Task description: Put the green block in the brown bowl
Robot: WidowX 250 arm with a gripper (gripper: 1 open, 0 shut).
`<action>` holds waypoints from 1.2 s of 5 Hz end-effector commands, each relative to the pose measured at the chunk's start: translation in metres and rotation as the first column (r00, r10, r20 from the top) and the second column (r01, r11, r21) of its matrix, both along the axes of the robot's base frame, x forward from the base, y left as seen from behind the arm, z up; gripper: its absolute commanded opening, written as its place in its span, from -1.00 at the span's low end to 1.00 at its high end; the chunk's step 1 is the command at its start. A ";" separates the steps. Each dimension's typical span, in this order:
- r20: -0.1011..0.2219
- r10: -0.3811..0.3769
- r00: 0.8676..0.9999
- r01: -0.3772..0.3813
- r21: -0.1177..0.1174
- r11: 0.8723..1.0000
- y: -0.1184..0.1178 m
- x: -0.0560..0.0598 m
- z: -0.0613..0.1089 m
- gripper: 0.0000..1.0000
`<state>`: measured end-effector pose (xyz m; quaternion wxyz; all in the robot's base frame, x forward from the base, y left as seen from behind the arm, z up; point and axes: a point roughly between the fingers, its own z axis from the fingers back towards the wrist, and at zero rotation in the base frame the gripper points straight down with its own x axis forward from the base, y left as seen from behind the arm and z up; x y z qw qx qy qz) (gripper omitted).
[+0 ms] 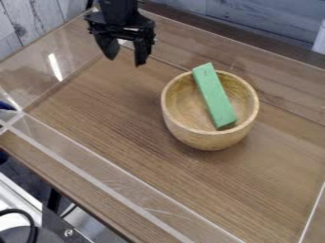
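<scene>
1. The wooden table (pixel 114 142) fills most of the frame, a brown plank surface fenced by a clear plastic wall (pixel 51 66) along its edges. Pale boards show in the upper left corner behind it.

2. The brown bowl (pixel 210 133) sits right of centre. It is round, thick-walled and smooth-rimmed, and looks solid enough to stay put if something leans on it.

3. My claw (pixel 125 51) hangs in the upper left of the frame, well apart from the bowl, pointing down at bare table. Its two dark fingers (pixel 141 54) stand wide apart with nothing between them.

4. The green block (pixel 214 95) is already in the bowl. It lies slanted, its upper end propped on the far rim toward the top of the frame and its lower end down inside toward the near wall. I judge the task as good as done from how it lies.

5. Handling, as I judge it: the block looks stiff, light and smooth-faced, likely a little slippery, not fragile. If I had to reseat it, I would pinch it across its narrow width near the raised end, where the long edges stand clear of the bowl.
</scene>
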<state>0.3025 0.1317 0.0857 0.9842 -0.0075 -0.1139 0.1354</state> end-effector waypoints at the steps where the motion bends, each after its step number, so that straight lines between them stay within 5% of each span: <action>1: 0.066 0.009 0.998 -0.009 -0.011 1.000 -0.004 0.007 0.031 1.00; 3: 0.059 -0.031 0.998 0.034 -0.038 0.999 -0.014 0.012 0.036 1.00; 5: 0.036 -0.111 0.993 0.110 0.028 0.994 -0.009 0.001 0.040 1.00; 6: 0.045 -0.110 0.993 0.109 0.027 0.994 -0.008 -0.006 0.026 1.00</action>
